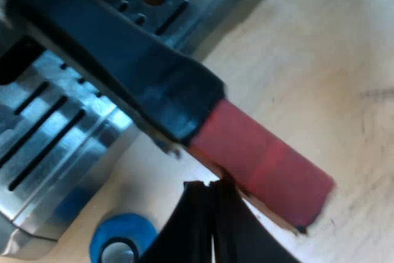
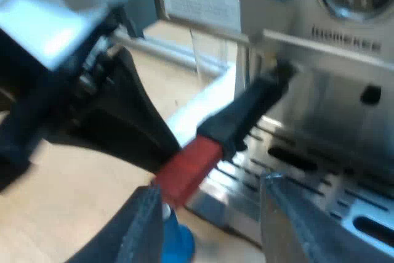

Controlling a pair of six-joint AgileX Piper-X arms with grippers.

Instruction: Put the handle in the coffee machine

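The portafilter handle [image 1: 123, 60] is already at the front of the espresso machine [image 2: 345, 41]. Its far end sits up under the brew head and its red end [image 1: 265, 164] sticks out over the slotted drip tray [image 1: 55, 146] and the tabletop [image 1: 320, 60].

From the left claw [image 1: 213, 189], the handle's long axis runs from about ten o'clock to four o'clock, crossing the claw's own line. The red end is touching the fingertips. This claw's fingers are together and rest against the side of the red end rather than around it.

The right claw [image 2: 210, 186] has its fingers apart and holds nothing. From it, the red end lies near twelve o'clock, and the handle climbs away toward one o'clock into the machine.

The left claw is clearly the nearer one. What remains looks like a sideways swing of the handle to lock it. A blue tamper [image 1: 123, 241] stands just beside the tray.
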